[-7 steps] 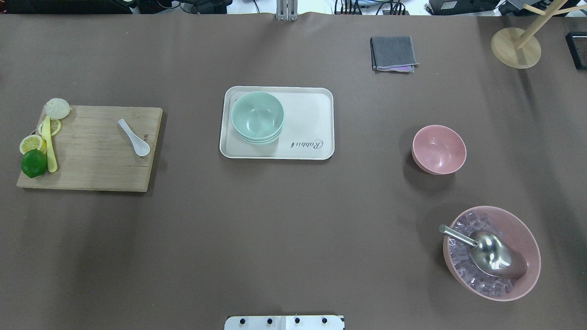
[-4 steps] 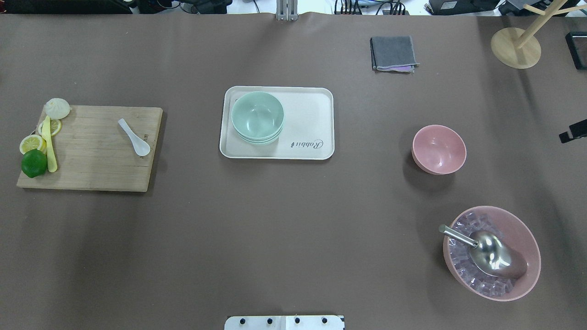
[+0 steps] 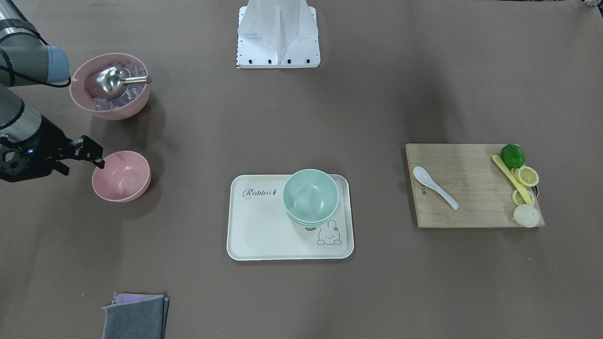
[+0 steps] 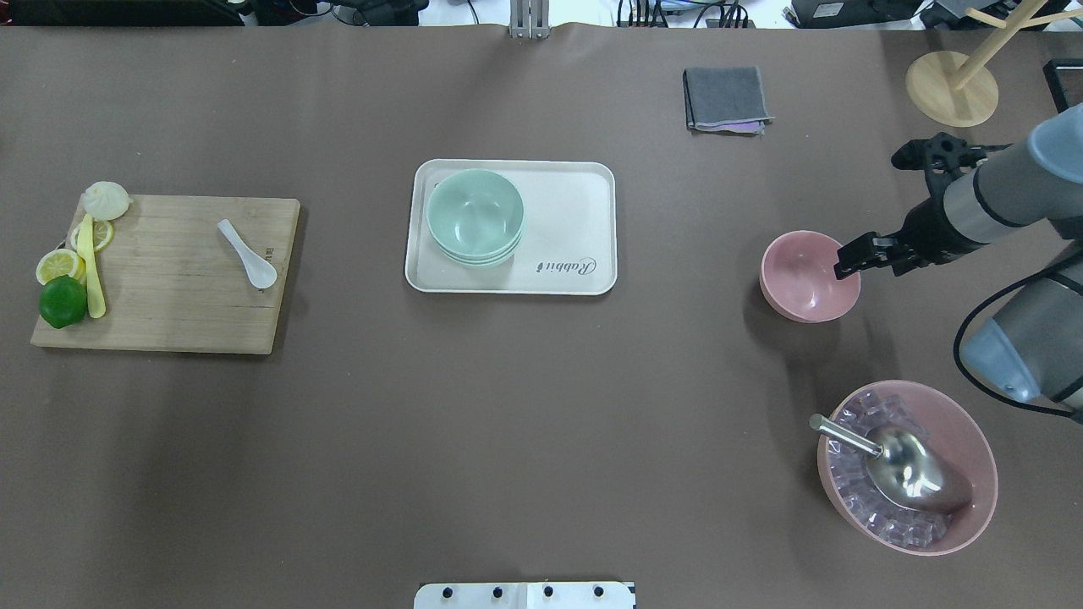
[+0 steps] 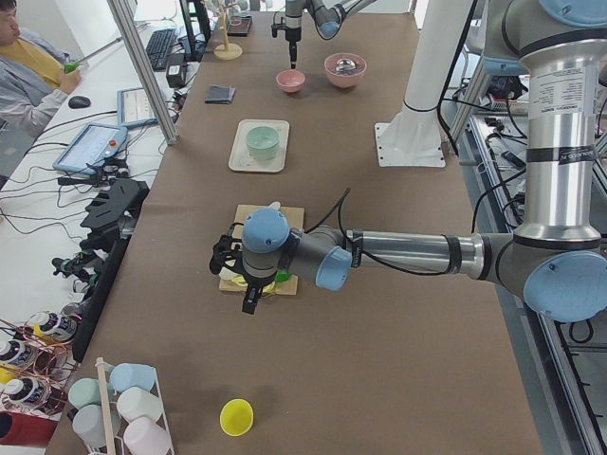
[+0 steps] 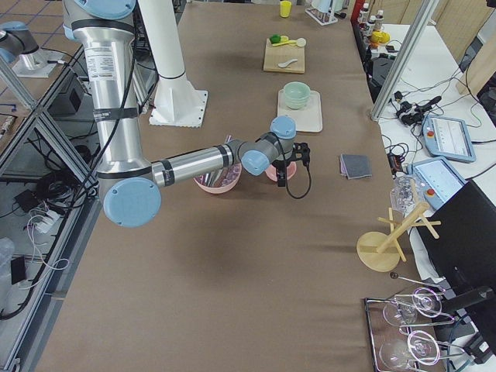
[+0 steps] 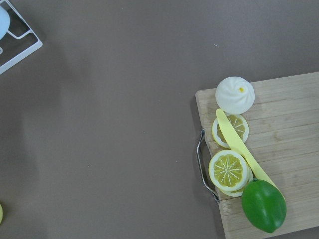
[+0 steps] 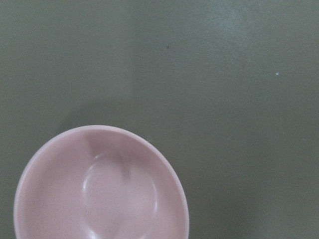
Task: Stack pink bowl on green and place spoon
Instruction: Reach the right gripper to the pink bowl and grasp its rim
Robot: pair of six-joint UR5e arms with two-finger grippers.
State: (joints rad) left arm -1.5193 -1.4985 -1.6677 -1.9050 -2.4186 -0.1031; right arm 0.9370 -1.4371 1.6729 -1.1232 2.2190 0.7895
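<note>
Since 0.6 s ago the R arm has swung in from the overhead view's right edge. The R gripper [image 4: 843, 262] now hangs at the right rim of the pink bowl [image 4: 804, 279], which hasn't shifted. Overhead: pink bowl sits on the table [image 4: 541, 423], well right of the tray [image 4: 575, 211]. Green bowl [image 4: 475, 216] tops a stack of like bowls in the tray's left half. White spoon [image 4: 247, 253] lies on the cutting board [image 4: 186, 304] far left, w/ lime [image 4: 63, 301], lemon slices & bun along the board's left edge. The R claw is spread. Front-facing: same layout mirrored, R gripper tips at the pink bowl's rim on the side away from the tray; claw spread. Ext. left: L gripper [image 5: 250, 301] points down over the cutting board's near edge; can't tell its claw state. Ext. right: R gripper above the pink bowl, partly hiding it. L wrist: board corner w/ bun, lemon slices, lime; brown table beside. R wrist: pink bowl at lower left, seen from above, table around it.
</note>
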